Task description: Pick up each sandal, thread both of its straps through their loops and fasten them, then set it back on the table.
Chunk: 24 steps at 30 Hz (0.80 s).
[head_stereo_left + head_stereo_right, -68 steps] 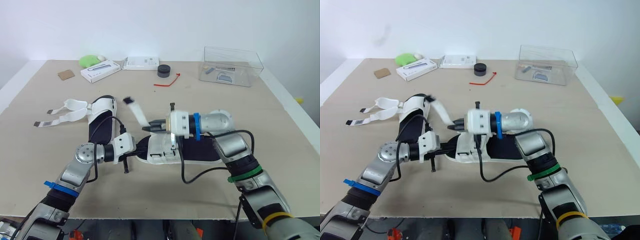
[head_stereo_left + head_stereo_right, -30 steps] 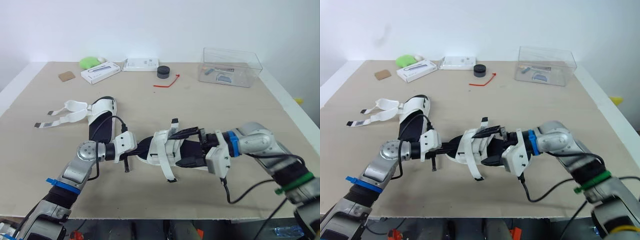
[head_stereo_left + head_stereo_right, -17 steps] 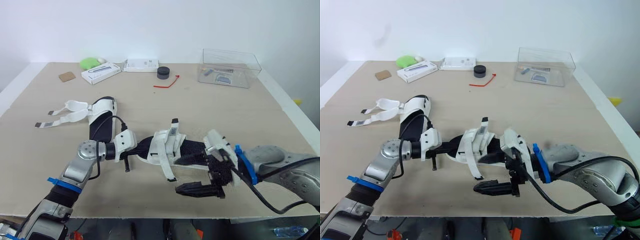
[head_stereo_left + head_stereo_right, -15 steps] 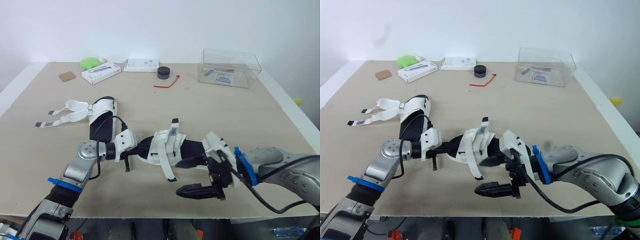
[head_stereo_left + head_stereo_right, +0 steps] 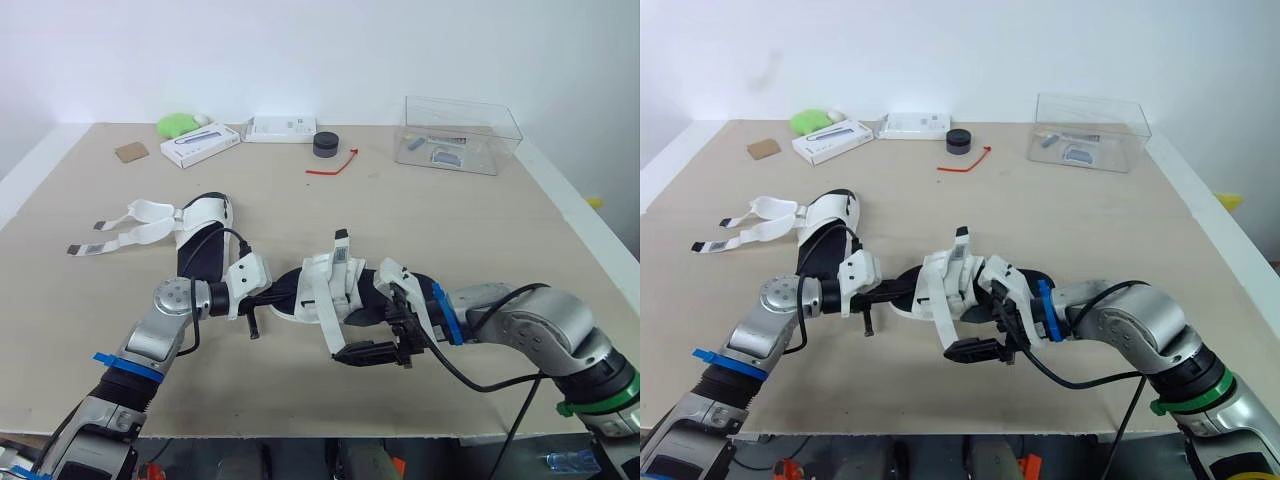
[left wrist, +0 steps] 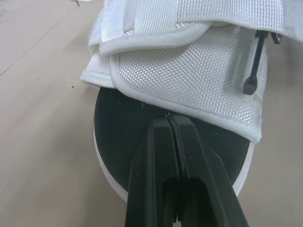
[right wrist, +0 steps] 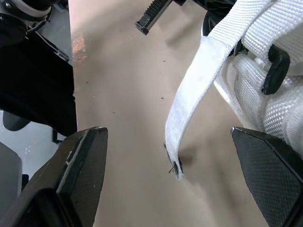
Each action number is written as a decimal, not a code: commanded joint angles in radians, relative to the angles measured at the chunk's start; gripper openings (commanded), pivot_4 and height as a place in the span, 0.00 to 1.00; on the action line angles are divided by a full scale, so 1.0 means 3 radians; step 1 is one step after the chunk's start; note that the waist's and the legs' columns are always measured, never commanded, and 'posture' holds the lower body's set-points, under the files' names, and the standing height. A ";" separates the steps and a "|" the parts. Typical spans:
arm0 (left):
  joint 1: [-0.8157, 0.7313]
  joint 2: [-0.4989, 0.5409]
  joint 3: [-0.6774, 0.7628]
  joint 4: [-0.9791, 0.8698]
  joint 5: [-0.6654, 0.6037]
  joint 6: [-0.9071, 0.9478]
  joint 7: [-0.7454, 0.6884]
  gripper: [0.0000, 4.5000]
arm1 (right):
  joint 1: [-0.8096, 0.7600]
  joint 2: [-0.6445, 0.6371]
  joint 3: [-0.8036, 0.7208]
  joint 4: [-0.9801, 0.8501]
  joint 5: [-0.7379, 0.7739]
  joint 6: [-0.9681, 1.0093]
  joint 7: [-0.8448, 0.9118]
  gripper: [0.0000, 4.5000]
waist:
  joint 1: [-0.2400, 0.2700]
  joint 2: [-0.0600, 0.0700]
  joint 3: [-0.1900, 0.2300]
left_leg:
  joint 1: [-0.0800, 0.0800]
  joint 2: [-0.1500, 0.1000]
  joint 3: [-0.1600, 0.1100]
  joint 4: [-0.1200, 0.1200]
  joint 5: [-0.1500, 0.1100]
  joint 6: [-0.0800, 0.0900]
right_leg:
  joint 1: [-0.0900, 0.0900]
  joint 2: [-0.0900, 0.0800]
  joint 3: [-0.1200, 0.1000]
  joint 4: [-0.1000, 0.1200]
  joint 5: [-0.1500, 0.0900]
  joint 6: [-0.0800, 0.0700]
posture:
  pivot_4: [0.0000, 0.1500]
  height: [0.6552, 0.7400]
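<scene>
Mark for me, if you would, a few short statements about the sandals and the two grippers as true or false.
1. The right gripper is open, with a loose strap hanging between its fingers. True.
2. The left gripper is wide open. False: its fingers are shut together, their tips at the edge of the white upper of the near sandal.
3. The other sandal has both straps fastened. False: its straps lie spread out loose on the table.
4. A clear box stands at the far right of the table. True.
</scene>
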 commanded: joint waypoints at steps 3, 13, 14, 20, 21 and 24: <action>0.0009 0.0035 -0.0020 0.0150 0.0156 0.0082 0.0092 0.00 | -0.0184 0.0128 -0.0112 0.0105 -0.0182 0.0106 0.0133 1.00 | -0.0003 0.0000 0.0000 | 0.0001 0.0000 0.0000 0.0001 0.0000 0.0000 | 0.0000 0.0002 0.0000 0.0000 0.0001 0.0001 | 1.00 1.00; 0.0025 0.0033 -0.0026 0.0133 0.0166 0.0092 0.0123 0.00 | -0.0222 0.0516 -0.0214 0.0032 -0.0042 0.0807 -0.0074 0.75 | -0.0003 0.0000 0.0000 | -0.0004 0.0000 -0.0002 0.0000 0.0000 0.0000 | -0.0002 -0.0001 0.0000 0.0000 0.0001 0.0001 | 1.00 1.00; 0.0025 0.0030 -0.0029 0.0133 0.0166 0.0093 0.0126 0.00 | -0.0226 0.0547 -0.0211 0.0058 -0.0082 0.0823 -0.0099 0.60 | -0.0003 0.0000 0.0000 | -0.0004 0.0000 -0.0002 0.0001 0.0000 0.0000 | -0.0002 -0.0001 0.0000 0.0000 0.0001 0.0001 | 1.00 1.00; 0.0055 0.0027 -0.0036 0.0130 0.0168 0.0079 0.0131 0.00 | -0.0263 0.0645 -0.0283 0.0113 -0.0093 0.1054 -0.0165 0.09 | -0.0003 0.0000 0.0000 | -0.0005 -0.0001 -0.0002 0.0001 0.0000 0.0000 | -0.0002 0.0001 0.0000 0.0000 0.0002 0.0002 | 1.00 1.00; 0.0059 0.0025 -0.0035 0.0128 0.0166 0.0082 0.0133 0.00 | -0.0273 0.0661 -0.0312 0.0120 -0.0066 0.1115 -0.0173 0.02 | -0.0003 0.0000 0.0000 | -0.0006 -0.0001 -0.0002 0.0001 0.0000 0.0000 | -0.0003 0.0001 0.0000 0.0000 0.0002 0.0002 | 1.00 1.00; 0.0064 0.0018 -0.0040 0.0129 0.0166 0.0082 0.0137 0.00 | -0.0460 0.0919 -0.0656 0.0259 0.0195 0.1456 -0.0295 0.02 | -0.0010 0.0000 0.0000 | -0.0006 -0.0002 -0.0002 0.0001 0.0000 0.0000 | -0.0003 0.0000 0.0000 0.0000 0.0002 0.0002 | 1.00 1.00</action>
